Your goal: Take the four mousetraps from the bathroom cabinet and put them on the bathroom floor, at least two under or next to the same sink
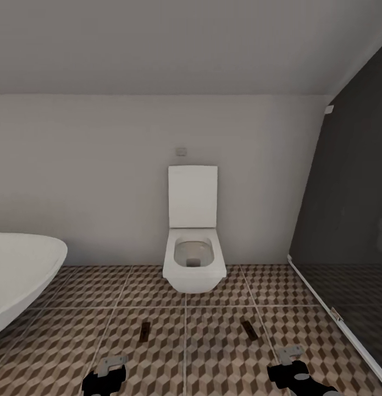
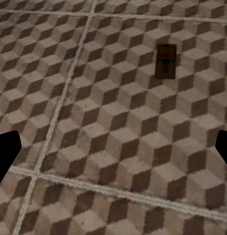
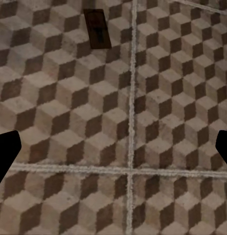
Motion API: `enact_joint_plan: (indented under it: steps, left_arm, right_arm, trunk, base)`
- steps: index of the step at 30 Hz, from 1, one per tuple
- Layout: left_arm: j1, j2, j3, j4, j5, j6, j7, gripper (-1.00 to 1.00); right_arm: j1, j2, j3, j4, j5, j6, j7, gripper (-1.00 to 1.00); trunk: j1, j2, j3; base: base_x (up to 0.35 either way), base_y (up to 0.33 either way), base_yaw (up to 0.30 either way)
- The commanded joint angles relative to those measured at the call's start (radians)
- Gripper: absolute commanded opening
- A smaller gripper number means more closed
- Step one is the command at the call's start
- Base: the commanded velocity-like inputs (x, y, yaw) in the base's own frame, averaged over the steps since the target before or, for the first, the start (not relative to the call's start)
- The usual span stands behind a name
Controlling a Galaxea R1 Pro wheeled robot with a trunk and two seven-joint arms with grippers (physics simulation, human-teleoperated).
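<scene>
Two mousetraps lie flat on the bathroom floor [image 1: 212, 357], a cube-patterned tile surface in front of the toilet. One mousetrap [image 1: 145, 330] lies just ahead of my left gripper [image 1: 111, 365]; the left wrist view shows this mousetrap [image 2: 166, 60] beyond the left gripper [image 2: 113, 152], which is open and empty. The other mousetrap [image 1: 248, 329] lies ahead of my right gripper [image 1: 289, 355]. In the right wrist view this mousetrap [image 3: 97, 29] rests past the right gripper [image 3: 113, 152], whose dark fingertips [image 3: 6, 152] are spread wide with nothing between them. The cabinet is out of view.
A white wall-hung toilet [image 1: 193, 258] with its lid up stands straight ahead against the wall. A white rounded basin [image 1: 20, 275] juts in at the left. A dark glass shower wall [image 1: 344, 231] with a pale base rail runs along the right.
</scene>
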Motion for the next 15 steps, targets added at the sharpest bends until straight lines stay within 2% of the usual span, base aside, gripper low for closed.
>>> enact_joint_plan:
  steps: [1,15]
  left_arm:
    - [0.000,0.000,-0.008,0.000,0.007,-0.002,0.004,1.00]
    - [0.000,-0.002,-0.008,0.000,0.010,-0.001,0.006,1.00]
  right_arm:
    - [-0.001,0.000,0.001,0.003,0.008,-0.004,-0.005,1.00]
    - [-0.001,0.001,0.001,0.003,0.008,-0.004,-0.005,1.00]
  trunk:
    - [-0.004,0.007,0.002]
    - [-0.058,0.105,0.046]
  base:
    - [0.000,0.000,0.000]
    - [0.000,0.000,0.000]
